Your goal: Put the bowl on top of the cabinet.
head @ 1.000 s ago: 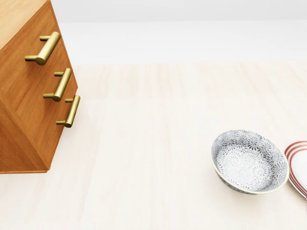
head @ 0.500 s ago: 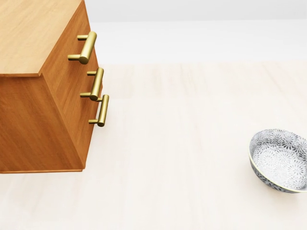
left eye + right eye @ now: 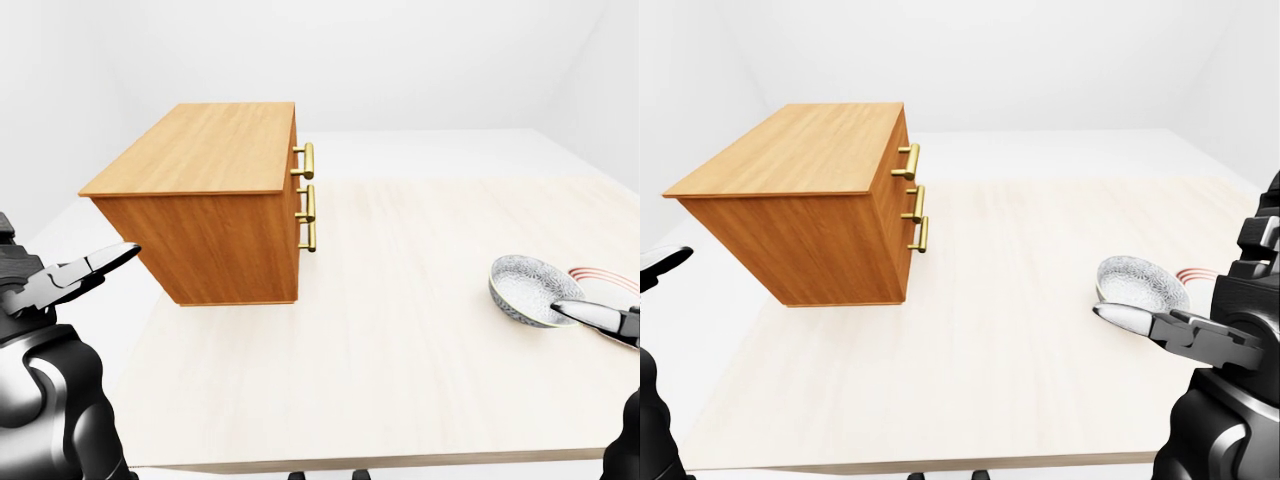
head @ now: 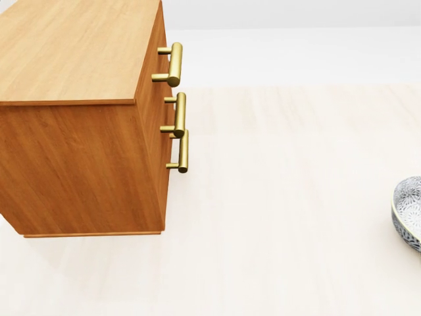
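With the bowl [image 3: 530, 288] lying at the right edge, well apart from the cabinet [image 3: 215, 200] upper left, both open hands, left [image 3: 75, 275] and right [image 3: 1160, 322], are holding nothing, so the right should be closing squarely on the rim.

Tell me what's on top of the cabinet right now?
Nothing: the cabinet shows only bare wood on top in both eye views. The bowl sits on the table at the right, beside a red-striped plate.

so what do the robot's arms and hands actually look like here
Both arms are glossy black with rounded, bulbous shells. The left hand and right hand are blocky dark grey, with slim fingers ending in pale silvery tips. No cables, markings or sleeves show.
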